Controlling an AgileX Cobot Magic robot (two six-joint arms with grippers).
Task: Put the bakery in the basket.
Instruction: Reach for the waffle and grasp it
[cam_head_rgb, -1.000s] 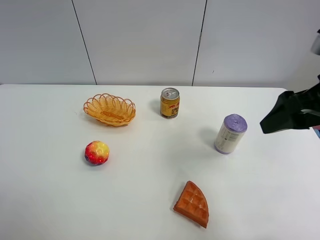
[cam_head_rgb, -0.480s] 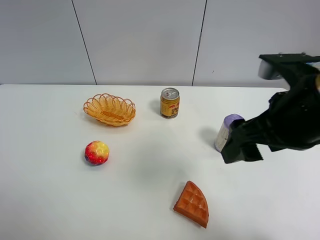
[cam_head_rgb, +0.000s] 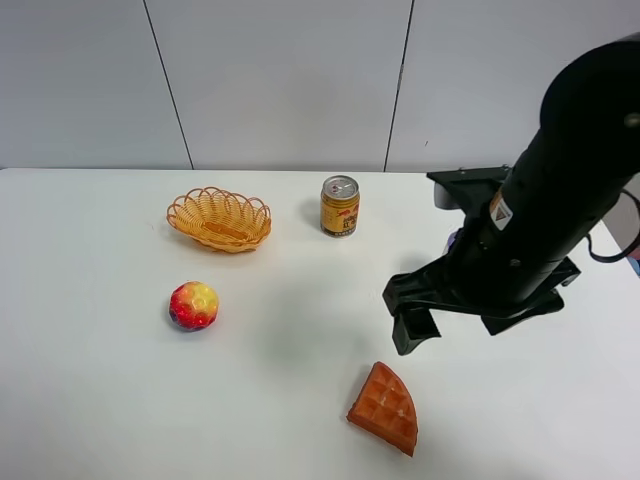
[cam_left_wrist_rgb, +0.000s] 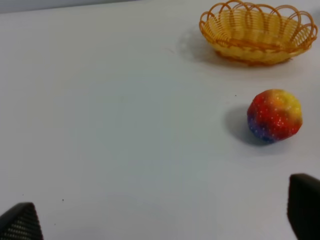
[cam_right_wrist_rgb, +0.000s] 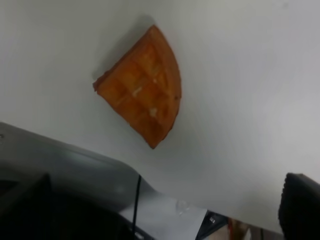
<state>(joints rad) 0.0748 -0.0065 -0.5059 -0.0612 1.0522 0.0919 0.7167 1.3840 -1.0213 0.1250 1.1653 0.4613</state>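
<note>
Hovering over the bench (cam_head_rgb: 100, 400), the right end effector (cam_head_rgb: 412, 318) hung spread wide near the waffle (cam_head_rgb: 384, 408), clear of it; the basket (cam_head_rgb: 222, 242) sat well apart, ahead of the equally spread left end effector (cam_left_wrist_rgb: 162, 217).

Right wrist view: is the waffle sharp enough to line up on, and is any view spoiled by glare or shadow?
Right wrist view: the waffle is slightly soft and dimly lit, but its grid reads; a shadow hugs one edge. Left wrist view: the basket and ball are mildly soft, with no glare. Exterior high view: sharp and evenly lit, with faint shadows on the table.
</note>
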